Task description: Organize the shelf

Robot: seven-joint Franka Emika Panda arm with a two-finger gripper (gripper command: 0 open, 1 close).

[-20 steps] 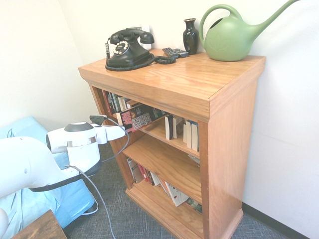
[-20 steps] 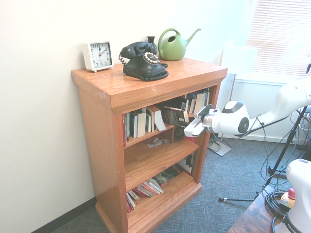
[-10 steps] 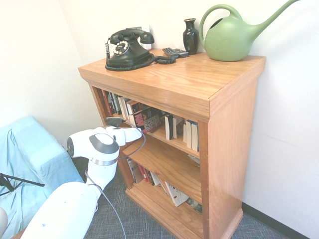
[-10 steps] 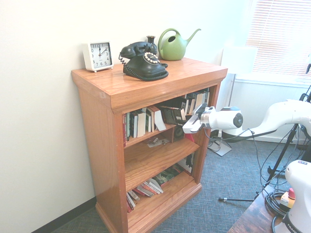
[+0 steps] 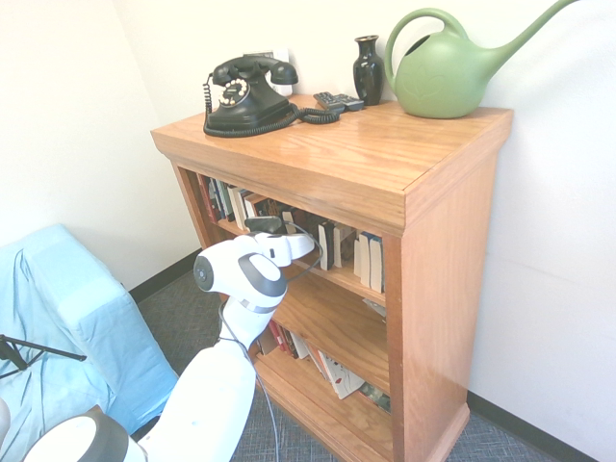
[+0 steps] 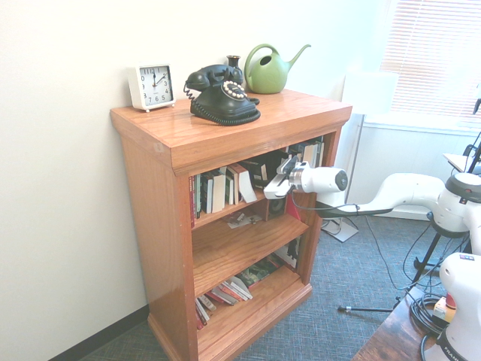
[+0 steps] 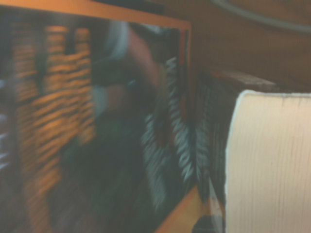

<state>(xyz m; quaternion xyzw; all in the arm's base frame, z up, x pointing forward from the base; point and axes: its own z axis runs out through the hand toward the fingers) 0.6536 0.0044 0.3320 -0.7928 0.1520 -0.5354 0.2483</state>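
The big wooden shelf (image 6: 160, 241) stands by the wall. The gripper (image 6: 276, 189) is shut near its top row's front edge; I can't tell if it holds the thick book (image 7: 269, 160). Tidying books seems the job; next, gently straighten them

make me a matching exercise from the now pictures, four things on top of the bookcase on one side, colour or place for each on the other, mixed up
Things
1. watering can
2. telephone
3. clock
4. remotes

Colour or place
A. white, square-faced, at the opposite end of the top from the green thing
B. lying flat, between a black thing with a coiled cord and the dark vase
C. green, with a long spout
D. black, with a coiled cord

Right pairs
1-C, 2-D, 3-A, 4-B
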